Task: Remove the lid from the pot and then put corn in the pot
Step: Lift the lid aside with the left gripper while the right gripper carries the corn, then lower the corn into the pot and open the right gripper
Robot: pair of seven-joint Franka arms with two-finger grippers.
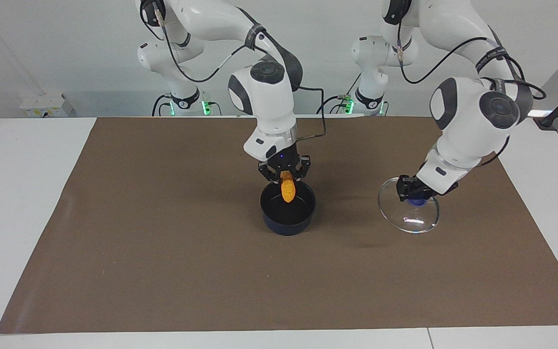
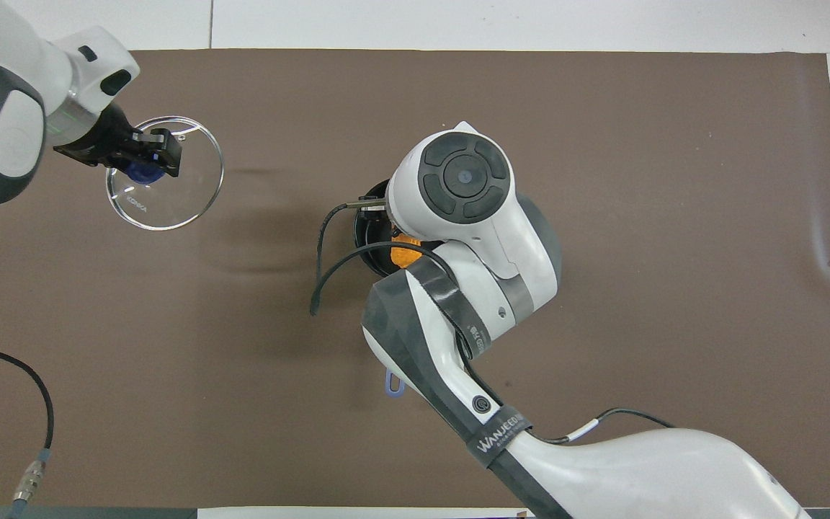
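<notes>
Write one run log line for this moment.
lid: off, on left gripper | corn: in right gripper, over pot | not released

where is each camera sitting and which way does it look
Facing view: high across the table, looking back at the robots; both arms with their bases show, the right gripper dangling the corn over the pot.
Overhead view: above the robots' end, looking steeply down; the left arm enters from the upper left, the right one from below, covering most of the pot.
Shared: the left gripper on the lid, toward the left arm's end.
</notes>
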